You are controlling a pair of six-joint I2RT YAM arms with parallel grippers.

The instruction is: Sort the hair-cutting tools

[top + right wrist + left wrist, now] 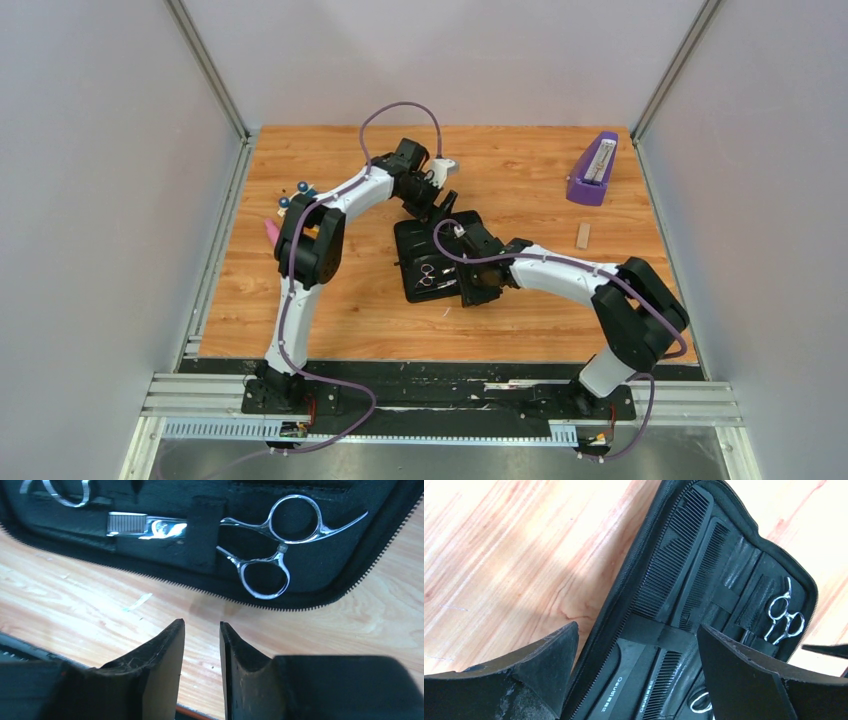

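Black zip case [425, 262] lying open on the counter [330, 320] between both arms; handled comb [664, 565] and straight comb [706, 570] sitting side by side under its elastic straps; silver scissors [272, 545] tucked along the opposite edge, second pair [60, 492] beside them, rings showing. Left gripper [638, 630] hovering over the combs, fingers spread wide, holding nothing; right gripper [201, 625] hanging over bare counter just beside the case's zip edge, fingers slightly apart, nothing between.

Left arm [288, 325] and right arm [560, 272]: white links, black joints, purple cables [400, 105]
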